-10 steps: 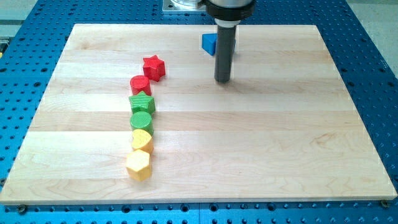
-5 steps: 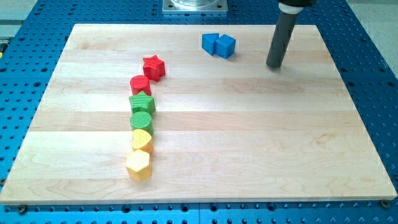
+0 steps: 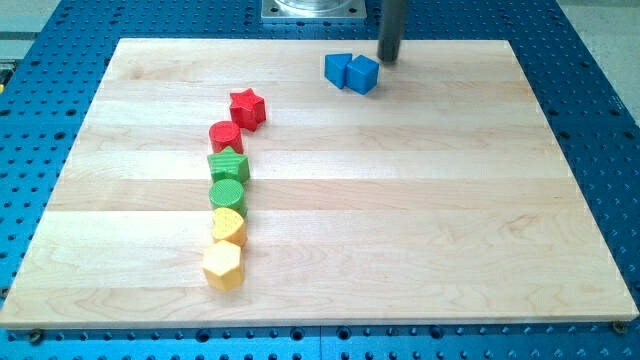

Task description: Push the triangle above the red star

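A blue triangle [image 3: 337, 68] lies near the view's top, touching a blue cube [image 3: 362, 74] on its right. The red star [image 3: 247, 108] sits lower and to the left, at the top of a curved line of blocks. My tip [image 3: 388, 59] is at the view's top, just up and right of the blue cube, very close to it, and right of the triangle.
Below the red star run a red cylinder [image 3: 226, 136], a green star [image 3: 228, 165], a green cylinder [image 3: 227, 194], a yellow heart-like block [image 3: 228, 225] and a yellow hexagon [image 3: 223, 265]. The wooden board [image 3: 450, 230] lies on a blue perforated table.
My tip swung right, away from the blue blocks, then came back up and left to the top edge beside the blue cube. The blocks have not moved.
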